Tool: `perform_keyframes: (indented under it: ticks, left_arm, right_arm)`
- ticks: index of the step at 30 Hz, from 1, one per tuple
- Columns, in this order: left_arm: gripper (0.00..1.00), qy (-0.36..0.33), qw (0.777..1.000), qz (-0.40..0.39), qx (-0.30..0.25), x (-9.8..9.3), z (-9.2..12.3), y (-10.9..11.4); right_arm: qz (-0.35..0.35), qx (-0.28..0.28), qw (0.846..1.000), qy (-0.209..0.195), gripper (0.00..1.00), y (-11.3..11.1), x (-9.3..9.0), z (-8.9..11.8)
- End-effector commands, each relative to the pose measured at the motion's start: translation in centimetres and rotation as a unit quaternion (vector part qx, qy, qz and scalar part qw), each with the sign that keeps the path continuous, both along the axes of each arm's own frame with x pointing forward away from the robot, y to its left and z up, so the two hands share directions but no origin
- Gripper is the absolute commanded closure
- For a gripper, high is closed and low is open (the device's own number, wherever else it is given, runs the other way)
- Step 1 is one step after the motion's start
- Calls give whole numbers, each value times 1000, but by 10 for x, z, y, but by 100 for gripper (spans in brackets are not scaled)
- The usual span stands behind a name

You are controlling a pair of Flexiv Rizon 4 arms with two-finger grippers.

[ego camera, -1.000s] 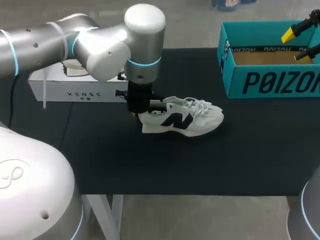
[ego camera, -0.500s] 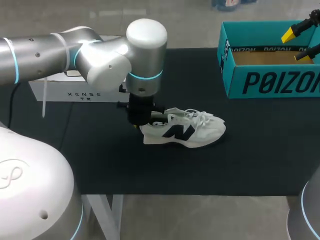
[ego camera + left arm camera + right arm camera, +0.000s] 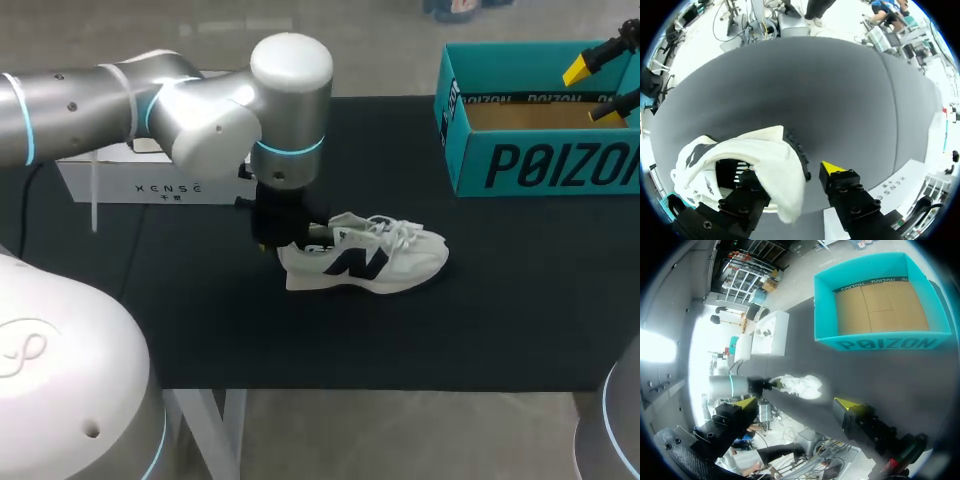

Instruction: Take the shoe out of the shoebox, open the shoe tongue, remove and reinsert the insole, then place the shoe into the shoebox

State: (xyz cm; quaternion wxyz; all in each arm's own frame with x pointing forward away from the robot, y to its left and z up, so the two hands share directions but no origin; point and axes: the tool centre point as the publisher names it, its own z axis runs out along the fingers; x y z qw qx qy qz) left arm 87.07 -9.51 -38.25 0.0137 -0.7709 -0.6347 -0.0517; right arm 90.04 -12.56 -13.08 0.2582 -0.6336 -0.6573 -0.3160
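Around the shoe (image 3: 767, 152) heel, left fingers (image 3: 833, 170) apart, clear only from the wrist; right fingers (image 3: 845, 404) apart.

The shoe (image 3: 365, 255), at the middle of the head view, is white with off-white laces and a dark navy letter mark on its side; its heel tab is white. The shoebox (image 3: 540, 165) at upper right is teal with black lettering on its walls and plain brown card inside. The table (image 3: 400, 340) is covered in black. A white carton (image 3: 150, 182) at upper left bears small dark print. The left arm (image 3: 200, 105) is silver-grey with pale blue rings. The left gripper (image 3: 790, 175) and right gripper (image 3: 796, 402) are black, each with bright yellow-tipped fingers (image 3: 832, 169).
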Motion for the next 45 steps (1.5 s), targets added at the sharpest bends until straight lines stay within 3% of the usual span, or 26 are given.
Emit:
perform_keyframes:
  ticks: [1,5,6,8,22,23,24,25,27,29,31,45]
  left_arm:
    - [0,-11,1000,-5,-27,-3,43,10]
    - [0,4,1000,25,-15,2,63,7]
    - [0,34,998,43,-19,5,70,6]
    - [0,57,996,66,25,11,76,4]
    - [0,57,996,66,25,11,76,4]
    - [0,66,990,124,-6,22,83,0]
    - [0,30,985,172,-5,27,86,-6]
    - [0,21,968,251,-2,34,90,-12]
    - [0,76,896,438,-5,51,98,-20]
    - [0,92,790,605,-22,60,103,-17]
    - [0,110,648,752,-48,61,107,-6]
    - [0,110,648,752,-48,61,107,-6]
  right_arm:
    - [0,-1,1000,1,0,0,0,0]
    - [0,-1,1000,1,0,0,0,0]
    - [0,-1,1000,1,0,0,0,0]
    - [0,-1,1000,1,0,0,0,0]
    - [0,-1,1000,1,0,0,0,0]
    - [0,-1,1000,1,0,0,0,0]
    - [0,-1,1000,1,0,0,0,0]
    - [0,-1,1000,1,0,0,0,0]
    - [0,-1,1000,1,0,0,0,0]
    - [0,-1,1000,1,0,0,0,0]
    - [0,-1,1000,1,0,0,0,0]
    - [0,-1,1000,1,0,0,0,0]
